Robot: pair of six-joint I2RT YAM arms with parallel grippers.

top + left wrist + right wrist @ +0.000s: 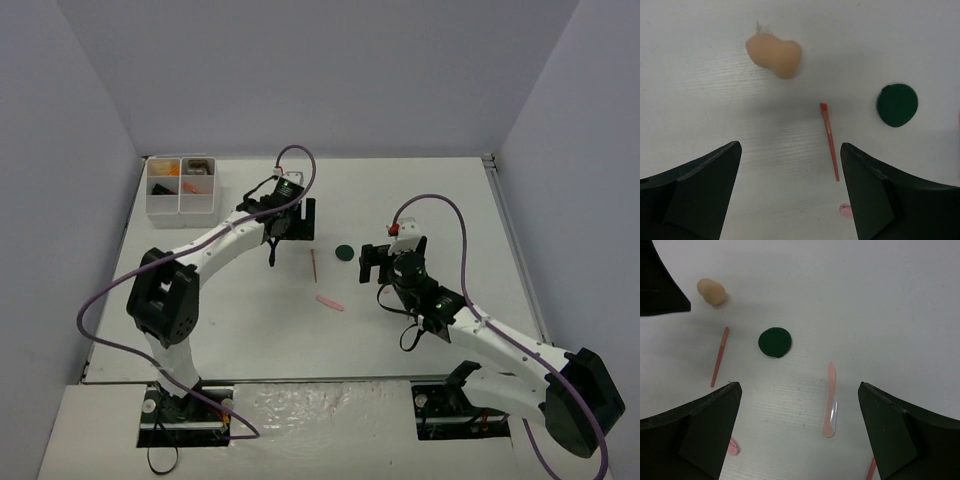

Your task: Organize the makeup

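The left arm [215, 245] stretches forward over the desk [420, 190], left fingers [705, 185] spread and empty, beige sponge [775, 56] at 12 o'clock. The right fingers [700, 425] gape empty too, green compact [774, 342] at 11 o'clock.

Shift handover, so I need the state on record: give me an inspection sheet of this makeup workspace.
Surface: white table, no spills seen.
Job's things: beige egg-shaped sponge, two thin red pencils, dark-green round compact and two pink flat sticks lie loose, apart; other makeup sits in the white six-compartment plastic box.
Clutter: nothing seen.
Grippers: left gripper open, empty, over the table; right gripper open, empty.
Cables: purple cables loop above both arms, touching no makeup.
Surroundings: plain grey walls on three sides.
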